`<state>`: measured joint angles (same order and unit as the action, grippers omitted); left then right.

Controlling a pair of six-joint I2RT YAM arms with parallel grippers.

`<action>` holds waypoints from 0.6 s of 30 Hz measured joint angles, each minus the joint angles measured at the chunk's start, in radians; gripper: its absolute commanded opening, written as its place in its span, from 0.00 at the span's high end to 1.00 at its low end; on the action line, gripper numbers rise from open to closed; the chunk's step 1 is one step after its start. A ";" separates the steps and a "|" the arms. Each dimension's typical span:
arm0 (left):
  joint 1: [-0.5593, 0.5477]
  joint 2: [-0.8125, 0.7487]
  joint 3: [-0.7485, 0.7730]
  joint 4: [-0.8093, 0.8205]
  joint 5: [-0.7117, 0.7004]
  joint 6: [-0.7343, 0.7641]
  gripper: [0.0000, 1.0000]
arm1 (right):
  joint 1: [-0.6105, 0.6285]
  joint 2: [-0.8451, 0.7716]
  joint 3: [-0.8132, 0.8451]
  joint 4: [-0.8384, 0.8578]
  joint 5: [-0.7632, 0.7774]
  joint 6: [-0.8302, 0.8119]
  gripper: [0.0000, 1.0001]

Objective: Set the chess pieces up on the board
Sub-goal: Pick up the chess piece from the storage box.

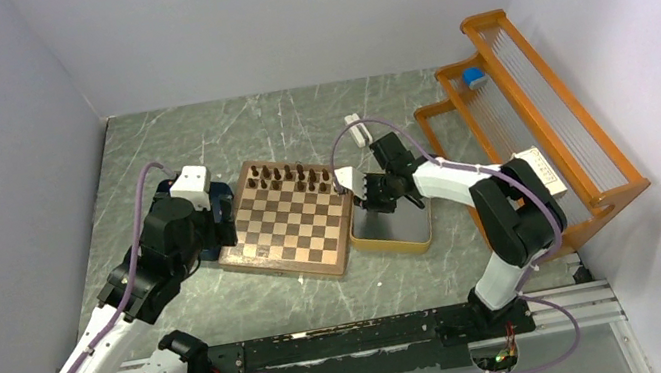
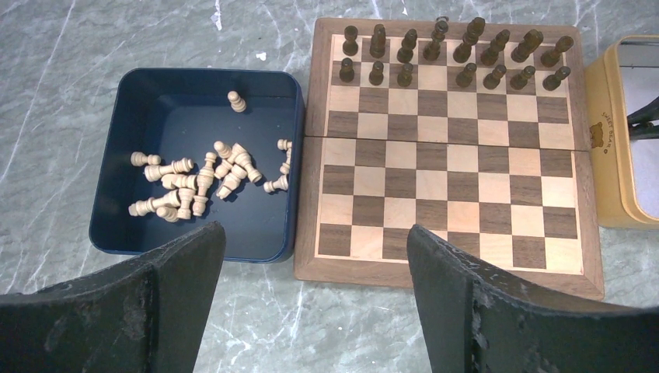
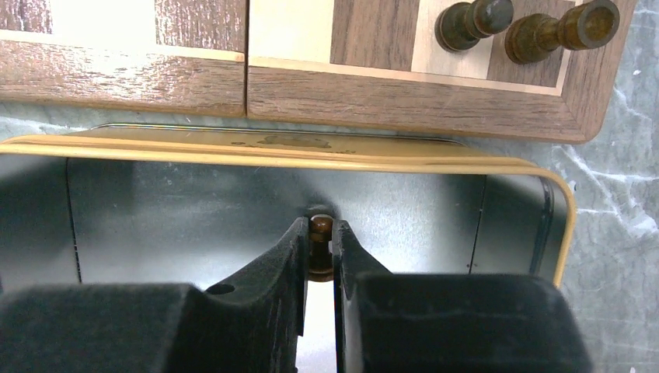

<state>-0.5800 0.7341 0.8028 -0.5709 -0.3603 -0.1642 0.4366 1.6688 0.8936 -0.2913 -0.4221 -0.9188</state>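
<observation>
The board lies mid-table, and several dark brown chess pieces stand on its two far rows. One more dark piece sits inside the yellow-rimmed tray to the right of the board. My right gripper is shut on this piece, its fingertips pinching the head. In the top view the right gripper reaches down into the tray. My left gripper hangs open and holds nothing, above the table by the board's near left corner.
A blue tray left of the board holds several light wooden pieces, most lying down. An orange rack with a blue object stands at the right wall. A small white object lies beyond the yellow tray.
</observation>
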 measured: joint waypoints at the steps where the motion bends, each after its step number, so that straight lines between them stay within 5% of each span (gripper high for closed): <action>1: 0.000 0.000 0.000 0.000 0.000 0.000 0.09 | 0.000 0.002 0.005 -0.007 0.002 0.004 1.00; 18: 0.000 -0.002 -0.002 0.005 0.033 -0.018 0.15 | -0.004 -0.053 0.218 -0.190 0.074 0.248 1.00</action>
<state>-0.5804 0.7319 0.8009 -0.5655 -0.3275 -0.1822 0.4328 1.6154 1.1114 -0.4808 -0.3477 -0.6712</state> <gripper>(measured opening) 0.862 0.166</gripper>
